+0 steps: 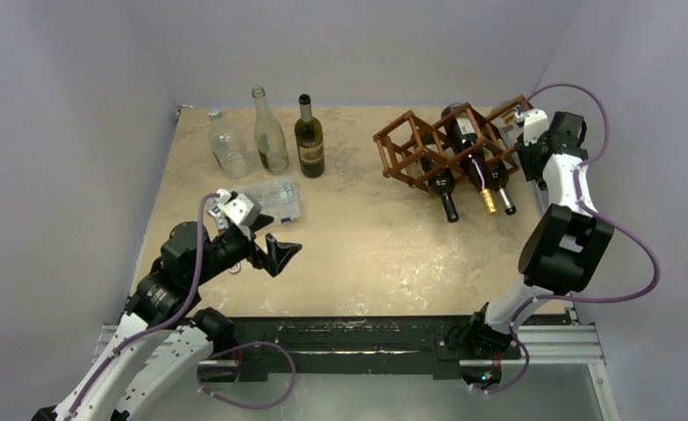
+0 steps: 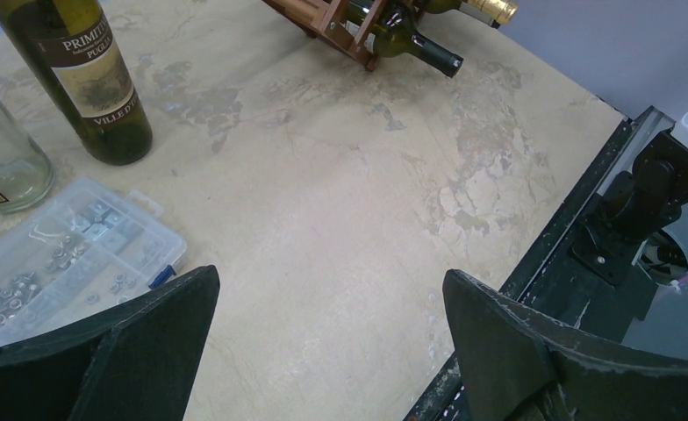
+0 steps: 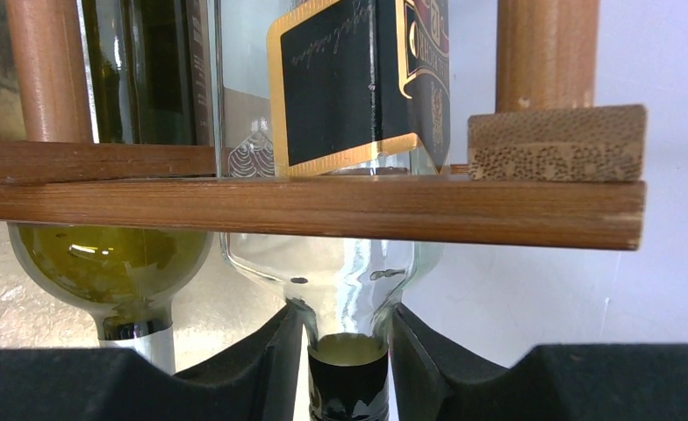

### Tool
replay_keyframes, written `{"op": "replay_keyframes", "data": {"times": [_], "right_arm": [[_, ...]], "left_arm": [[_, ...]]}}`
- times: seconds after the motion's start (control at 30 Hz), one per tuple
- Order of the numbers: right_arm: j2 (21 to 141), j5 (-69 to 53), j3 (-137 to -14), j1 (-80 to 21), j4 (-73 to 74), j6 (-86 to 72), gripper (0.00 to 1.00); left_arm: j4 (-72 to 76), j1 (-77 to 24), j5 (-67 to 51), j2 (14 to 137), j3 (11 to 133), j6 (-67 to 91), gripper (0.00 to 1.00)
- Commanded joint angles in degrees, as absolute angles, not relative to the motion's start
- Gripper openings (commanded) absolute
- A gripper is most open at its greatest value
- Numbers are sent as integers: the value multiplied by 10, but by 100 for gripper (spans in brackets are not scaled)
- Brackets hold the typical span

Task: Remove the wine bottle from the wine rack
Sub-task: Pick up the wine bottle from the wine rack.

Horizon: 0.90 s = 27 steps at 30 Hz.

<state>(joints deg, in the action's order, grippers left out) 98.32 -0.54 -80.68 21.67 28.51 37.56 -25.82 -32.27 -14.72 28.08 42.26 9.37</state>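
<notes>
Fingers (image 3: 253,373) of the right gripper (image 3: 349,355) flank the neck of the clear wine bottle (image 3: 340,263), which lies at the far right end of the wine rack (image 3: 305,210). Glass should be heavy, slick and breakable, so the neck suits gripping. The left gripper (image 2: 332,342) gapes wide, near left.

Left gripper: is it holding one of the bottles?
No, the left gripper stands wide open above the table, with nothing between its jaws.
</notes>
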Motion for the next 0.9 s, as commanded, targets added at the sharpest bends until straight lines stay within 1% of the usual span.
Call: {"op": "replay_keyframes", "data": {"times": [0.0, 0.4, 0.6, 0.63, 0.73, 0.87], "right_arm": [[992, -11, -832, 214, 281, 380, 42], [1010, -5, -846, 214, 294, 381, 47], [1016, -4, -851, 214, 301, 384, 45], [1017, -3, -851, 215, 301, 386, 44], [1014, -4, -849, 214, 302, 392, 35], [1004, -10, -852, 215, 314, 401, 16]], "left_arm": [[-239, -322, -152, 280, 420, 85, 100], [-239, -322, -152, 279, 419, 85, 100], [-239, -322, -153, 279, 419, 85, 100], [-239, -322, -152, 279, 419, 85, 100], [-239, -321, -152, 279, 419, 85, 100], [-239, -322, -152, 280, 419, 84, 100]]}}
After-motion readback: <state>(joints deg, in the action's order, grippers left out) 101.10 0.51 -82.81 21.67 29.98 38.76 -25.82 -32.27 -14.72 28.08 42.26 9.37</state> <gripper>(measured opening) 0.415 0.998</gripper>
